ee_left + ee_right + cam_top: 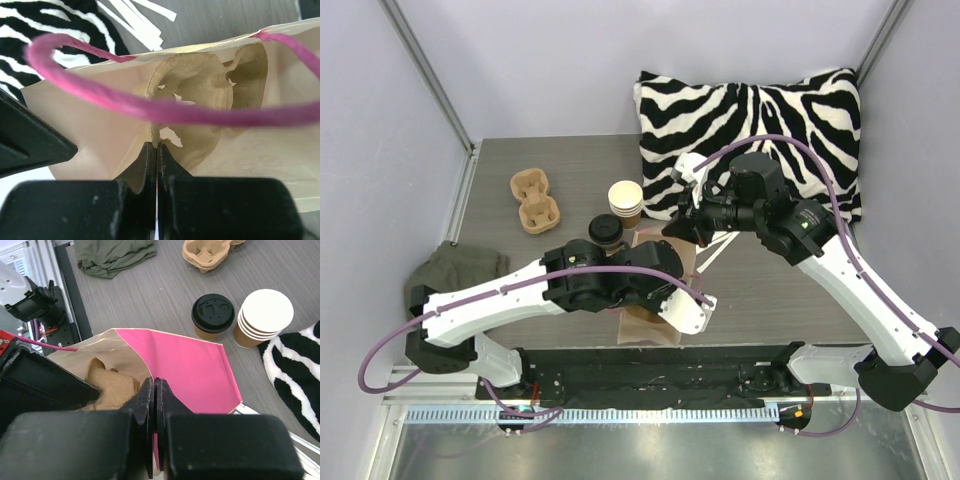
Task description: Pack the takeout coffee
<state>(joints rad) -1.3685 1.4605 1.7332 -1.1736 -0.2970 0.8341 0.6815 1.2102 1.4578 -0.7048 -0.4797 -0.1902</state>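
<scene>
- The left hand (156, 150) is pressed together on the pulp carrier's edge inside the paper bag (190, 365) and the right hand on the bag's rim, likely to hold its mouth open.
- The takeout coffee is unpacked: the lidded cup (212, 315) and stacked cups (263, 315) stand beyond the bag, toward the far edge of the tabletop (560, 160).
- Only the wrist views show the pulp carrier (195, 95) inside the bag; in the top view the arms hide it.

Paper bag (642, 326) mostly buried under left arm (520, 290) from above; only corners peek out. Pulp carrier's edge disappears into closed left tool (157, 150) and bag rim into closed right tool (155, 385), pinch points hidden. Inside bag, pulp carrier (195, 95) half masked by blurred pink handle (175, 112). Beyond bag, zebra pillow (295, 370), olive cloth (115, 255), second carrier (207, 252) cut off by frame edge. Brown cup (205, 334) beside bag: body mostly hidden under black lid (213, 314).
</scene>
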